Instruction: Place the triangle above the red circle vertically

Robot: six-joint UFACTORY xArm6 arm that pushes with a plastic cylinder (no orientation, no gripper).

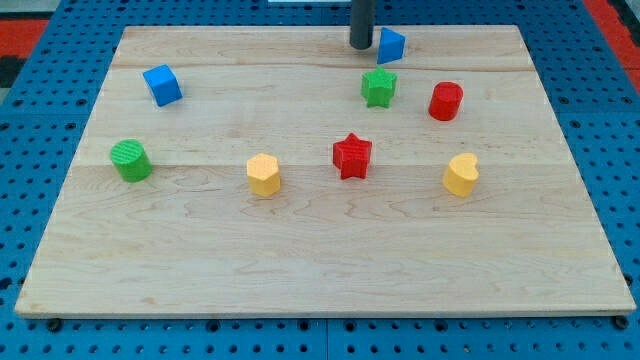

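Observation:
The blue triangle [391, 45] lies near the view's top edge of the wooden board. The red circle [445, 101] stands below it and to the view's right. My tip [361, 44] is just to the view's left of the blue triangle, very close to or touching it. The rod comes down from the view's top edge.
A green star [379, 87] sits below the triangle. A red star [352, 156], a yellow hexagon [263, 174], a yellow heart-like block [461, 174], a green circle [131, 160] and a blue cube [161, 85] are spread over the board [320, 260].

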